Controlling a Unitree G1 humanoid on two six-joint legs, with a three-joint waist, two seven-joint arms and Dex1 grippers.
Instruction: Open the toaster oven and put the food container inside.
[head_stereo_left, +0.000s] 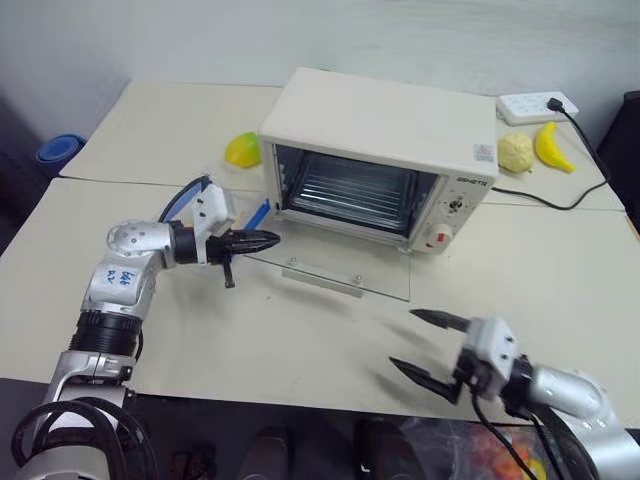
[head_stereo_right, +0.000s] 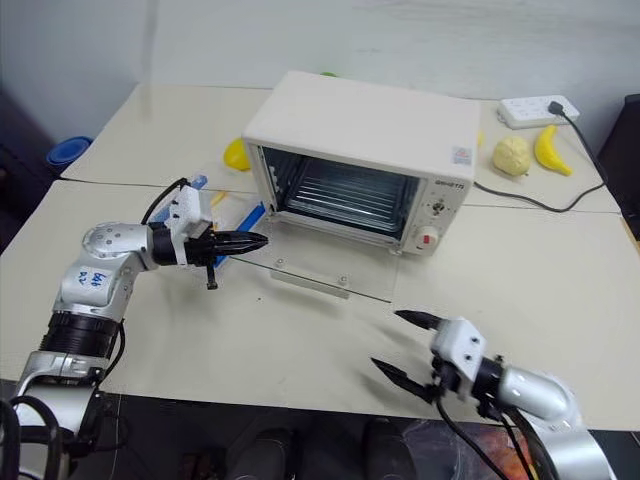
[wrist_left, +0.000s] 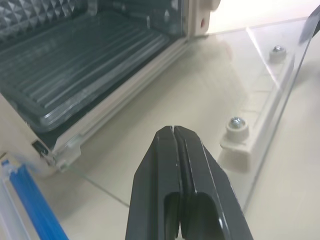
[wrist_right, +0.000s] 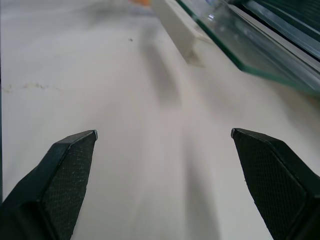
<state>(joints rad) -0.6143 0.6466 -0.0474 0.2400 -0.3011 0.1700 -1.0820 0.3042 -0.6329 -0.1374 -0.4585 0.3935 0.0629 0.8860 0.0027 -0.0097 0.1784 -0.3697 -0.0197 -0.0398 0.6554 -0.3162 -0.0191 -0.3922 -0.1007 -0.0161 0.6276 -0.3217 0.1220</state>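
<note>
Your left gripper (head_stereo_left: 268, 239) is pinched shut on nothing, tips just above the left edge of the oven (head_stereo_left: 385, 150) door (head_stereo_left: 340, 268), which lies flat open on the table (head_stereo_left: 560, 270). The container (head_stereo_left: 255, 214), only a blue-edged sliver, sits beside the oven's left front corner, just behind those fingers. Your right gripper (head_stereo_left: 425, 346) gapes wide and empty, near the table's front edge, well apart from the cream-white oven

left end effector (head_stereo_left: 268, 239) pinched closed, right end effector (head_stereo_left: 420, 345) — spread wide

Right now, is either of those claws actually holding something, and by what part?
Nothing is held. The left gripper is shut on itself beside the toaster oven; the right gripper is open over the table.
</note>
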